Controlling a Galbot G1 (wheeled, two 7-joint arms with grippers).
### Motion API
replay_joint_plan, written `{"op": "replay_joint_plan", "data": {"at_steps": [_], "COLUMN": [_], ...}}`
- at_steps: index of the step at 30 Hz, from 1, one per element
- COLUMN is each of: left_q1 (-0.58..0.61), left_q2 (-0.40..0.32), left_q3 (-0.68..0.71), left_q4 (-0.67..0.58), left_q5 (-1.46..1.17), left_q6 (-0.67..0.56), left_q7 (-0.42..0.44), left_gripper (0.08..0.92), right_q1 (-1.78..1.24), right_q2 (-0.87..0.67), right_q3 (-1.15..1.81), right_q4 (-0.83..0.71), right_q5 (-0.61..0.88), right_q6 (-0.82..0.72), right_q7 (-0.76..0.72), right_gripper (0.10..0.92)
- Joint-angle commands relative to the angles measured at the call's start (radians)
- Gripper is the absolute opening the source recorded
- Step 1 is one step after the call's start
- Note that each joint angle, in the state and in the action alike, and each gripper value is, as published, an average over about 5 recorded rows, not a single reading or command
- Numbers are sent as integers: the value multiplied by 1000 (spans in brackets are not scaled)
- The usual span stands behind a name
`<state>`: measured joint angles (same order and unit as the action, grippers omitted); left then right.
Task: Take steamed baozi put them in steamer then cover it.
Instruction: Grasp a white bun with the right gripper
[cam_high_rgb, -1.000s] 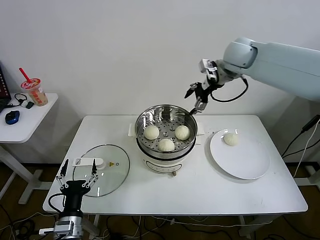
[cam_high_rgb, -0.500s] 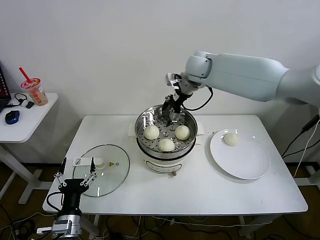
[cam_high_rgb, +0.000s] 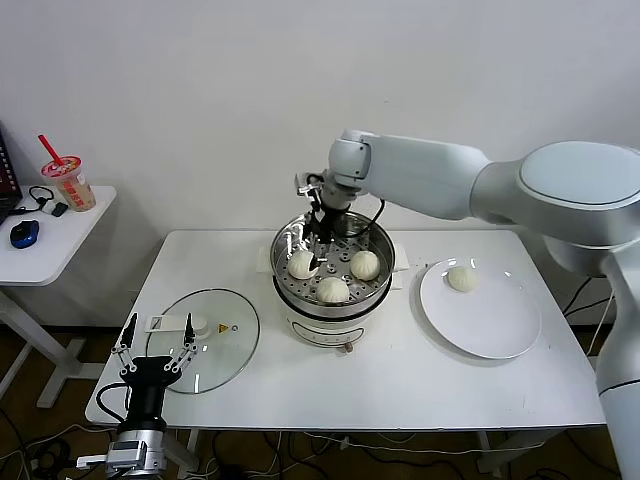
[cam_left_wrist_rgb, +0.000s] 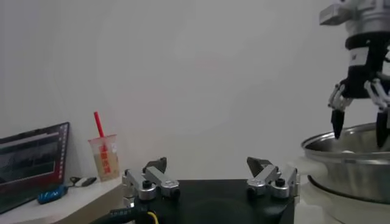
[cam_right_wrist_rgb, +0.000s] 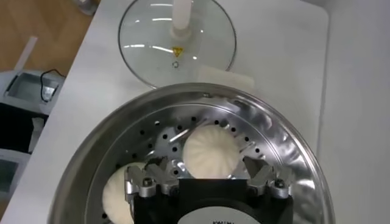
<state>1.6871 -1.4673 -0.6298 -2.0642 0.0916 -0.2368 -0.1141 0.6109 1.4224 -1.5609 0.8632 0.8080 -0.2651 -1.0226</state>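
The steel steamer (cam_high_rgb: 335, 300) stands mid-table with three steamed baozi on its perforated tray, at left (cam_high_rgb: 300, 266), right (cam_high_rgb: 365, 264) and front (cam_high_rgb: 332, 289). A further baozi (cam_high_rgb: 461, 278) lies on the white plate (cam_high_rgb: 490, 325). My right gripper (cam_high_rgb: 319, 246) hangs open just over the steamer's back left, with nothing in it. In the right wrist view its gripper (cam_right_wrist_rgb: 207, 171) frames one baozi (cam_right_wrist_rgb: 209, 151) lying on the tray, with another baozi (cam_right_wrist_rgb: 114, 189) beside it. My left gripper (cam_high_rgb: 155, 345) waits open at the table's front left corner, empty (cam_left_wrist_rgb: 207, 165).
The glass lid (cam_high_rgb: 205, 340) with a white handle lies flat on the table at front left, just beyond my left gripper. A side table at far left carries a drink cup (cam_high_rgb: 68, 183) and a mouse (cam_high_rgb: 24, 234). The white wall stands close behind the table.
My right arm has swung left from behind the steamer's right rim and come down over its back left part. The left gripper has barely moved.
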Motion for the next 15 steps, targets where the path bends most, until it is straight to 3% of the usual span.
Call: {"op": "replay_joint_plan", "data": {"at_steps": [1,15], "left_q1": [-2,4], "left_q2": [3,10], "left_q3": [1,-2], "left_q4": [1,10], "left_q5": [1,0], "left_q6": [-4,-15], "left_q7": [1,-1], "left_gripper": [823,823], "right_q1": [-69,-106], "right_q2": [61,80], "right_q3": [11,33], "right_q4": [-93,-149], "right_q5": [-53,-109], "right_q6": [4,13], "right_q7": [-12,-18], "right_gripper": [823,823]}}
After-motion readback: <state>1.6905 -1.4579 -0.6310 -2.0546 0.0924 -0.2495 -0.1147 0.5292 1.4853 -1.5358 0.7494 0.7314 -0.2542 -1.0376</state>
